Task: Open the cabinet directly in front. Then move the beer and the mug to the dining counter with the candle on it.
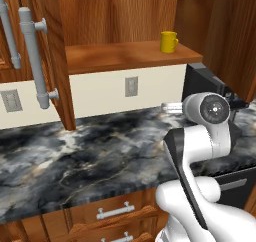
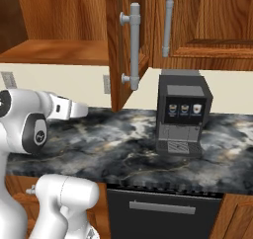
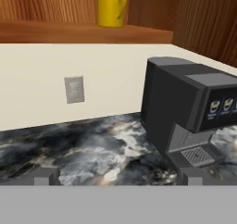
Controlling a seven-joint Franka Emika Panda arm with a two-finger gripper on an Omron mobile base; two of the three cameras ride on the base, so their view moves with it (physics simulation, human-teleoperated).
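The cabinet (image 1: 125, 56) stands open in front of me, its doors swung out to either side with long grey bar handles (image 1: 35, 56) (image 2: 134, 45). The yellow mug (image 1: 168, 41) stands upright at the right end of the wood shelf, and shows at the top of the hand view as the mug (image 3: 111, 5). My gripper (image 3: 118, 177) is open and empty, its fingertips (image 3: 44, 176) wide apart. It hangs low over the marble worktop, below the shelf and pointing toward the back wall. The beer, the dining counter and the candle are out of view.
A dark coffee machine (image 2: 183, 114) stands on the veined dark worktop (image 1: 75, 156) to the right, close to the hand (image 3: 185, 107). Wall outlets (image 1: 131, 86) sit on the pale backsplash. Drawers (image 1: 115, 211) and a dark appliance front (image 2: 163, 208) lie below the worktop.
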